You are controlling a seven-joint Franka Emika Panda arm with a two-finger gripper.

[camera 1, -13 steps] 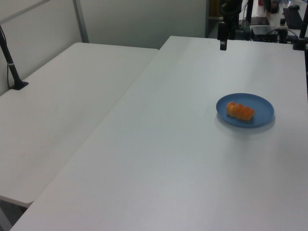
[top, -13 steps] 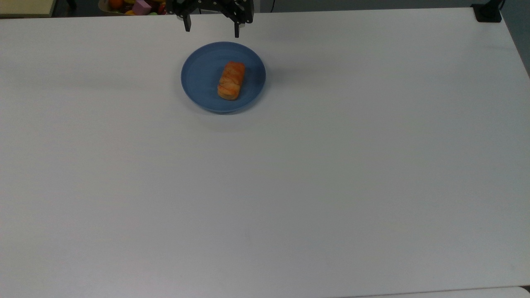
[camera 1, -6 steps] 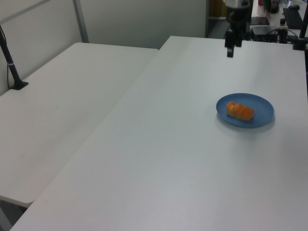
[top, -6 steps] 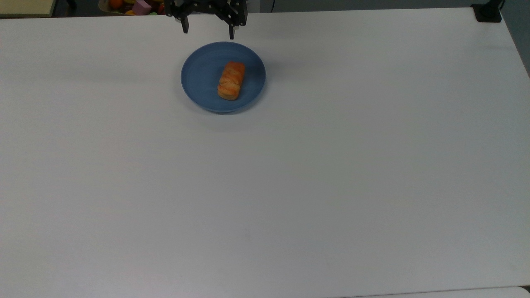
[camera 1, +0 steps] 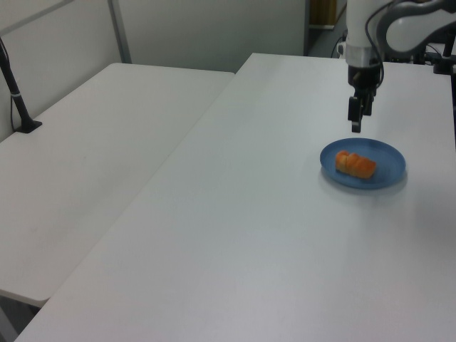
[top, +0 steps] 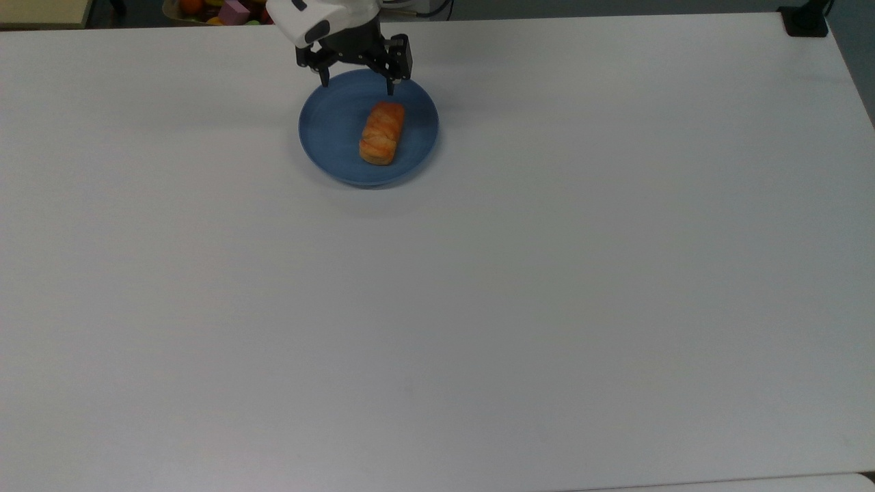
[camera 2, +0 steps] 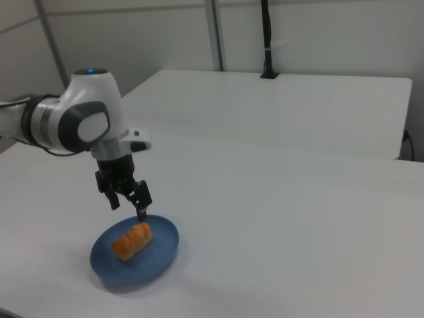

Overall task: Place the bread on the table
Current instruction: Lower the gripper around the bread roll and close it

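Since the earlier frames I had brought the gripper (top: 357,83) in from beyond the table's far edge, so that it hung over the far rim of the blue plate (top: 331,130), with more of the white arm (top: 311,17) now in the top view. Its jaws stood wide apart and held nothing; in the right view the gripper (camera 2: 128,207) hovered above the plate (camera 2: 161,252), clear of it. The bread (top: 382,132) had not moved: it lay lengthwise on the plate, a little toward the top view's right of the plate's centre, just short of the fingertips. The plate sat on the white table (top: 547,273), near its far edge.

In the left view the gripper (camera 1: 356,121) hung just above the plate (camera 1: 388,153) and the bread (camera 1: 355,164).
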